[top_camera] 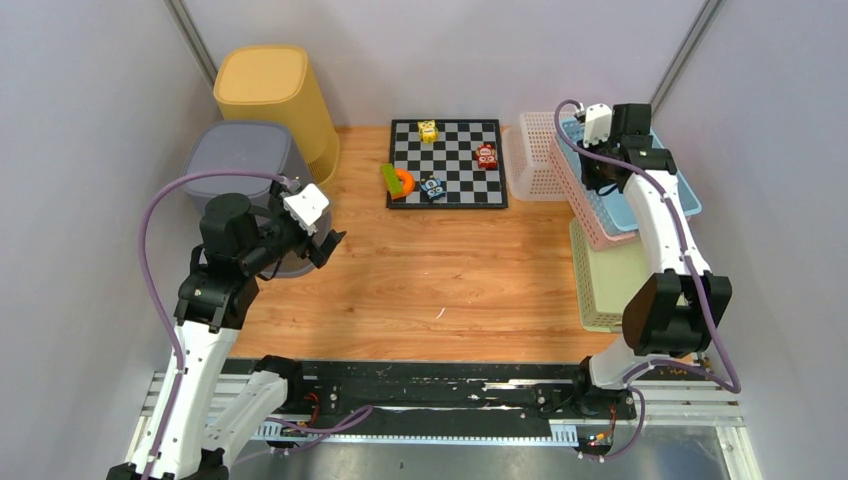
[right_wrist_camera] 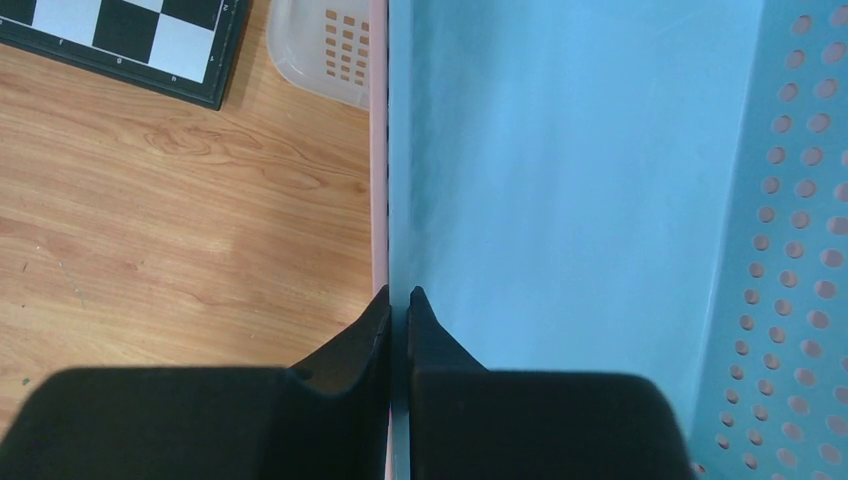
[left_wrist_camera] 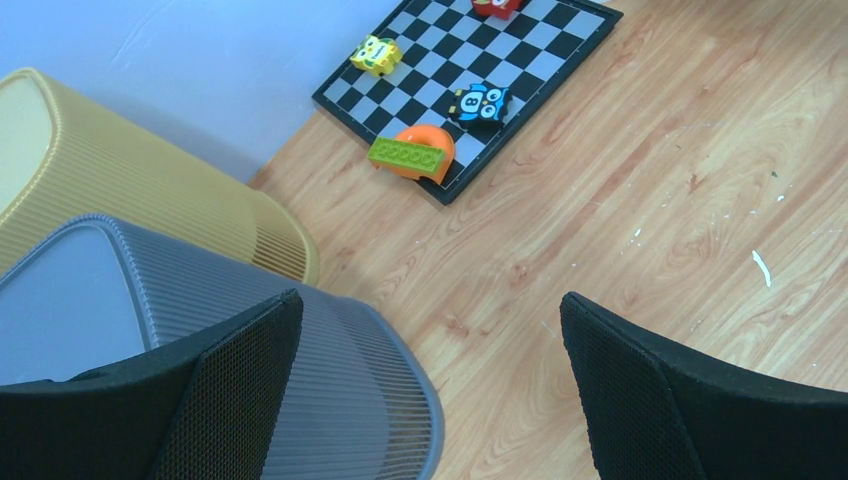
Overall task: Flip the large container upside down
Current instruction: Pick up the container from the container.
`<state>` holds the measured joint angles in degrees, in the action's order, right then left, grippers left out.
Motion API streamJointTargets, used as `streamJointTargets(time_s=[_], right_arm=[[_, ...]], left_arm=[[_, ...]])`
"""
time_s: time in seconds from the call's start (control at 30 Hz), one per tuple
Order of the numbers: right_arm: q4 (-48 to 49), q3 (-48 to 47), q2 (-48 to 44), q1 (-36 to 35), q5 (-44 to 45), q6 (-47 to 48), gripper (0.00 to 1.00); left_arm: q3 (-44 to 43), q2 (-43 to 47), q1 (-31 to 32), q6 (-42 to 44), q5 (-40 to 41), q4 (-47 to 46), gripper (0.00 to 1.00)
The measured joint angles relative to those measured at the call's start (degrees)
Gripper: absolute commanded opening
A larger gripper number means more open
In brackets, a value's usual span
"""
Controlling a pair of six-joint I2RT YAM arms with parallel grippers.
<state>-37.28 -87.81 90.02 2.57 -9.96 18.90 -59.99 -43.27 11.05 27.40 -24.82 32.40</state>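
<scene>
Now, right gripper [right_wrist_camera: 398,292]: clamped on blue basket [right_wrist_camera: 560,150] wall
left gripper [left_wrist_camera: 430,297]: spread wide apart, just beside grey bin [left_wrist_camera: 90,290]

Top view looks down from behind; closer wrist views share its chessboard [top_camera: 447,165].

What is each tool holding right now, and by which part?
The right tool is shut on the blue basket, pinching its side wall at the rim; the left tool is open, holding nothing.
</scene>
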Motion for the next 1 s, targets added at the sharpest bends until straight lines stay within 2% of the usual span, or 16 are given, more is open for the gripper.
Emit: streamJointTargets(time_s=[0.7,0.83,1.0], right_arm=[[-0.4,-5.5,-4.8,0.0,3.9,0.2,0.02],[-0.8,-7.7,-5.7,0.0,1.2,-0.2,0.02],[-2.3,-10.5,-10.3,-0.8,-7.2,-4.0,0.02]], left_arm=[[0.6,0.2,0.0,-0.1,-0.9,0.3,1.0],[0.6,0.0,0.0,-0.7,-1.1,0.2,1.0],[0.5,-1.3,0.0,-1.5,-1.9,-0.2,1.0]])
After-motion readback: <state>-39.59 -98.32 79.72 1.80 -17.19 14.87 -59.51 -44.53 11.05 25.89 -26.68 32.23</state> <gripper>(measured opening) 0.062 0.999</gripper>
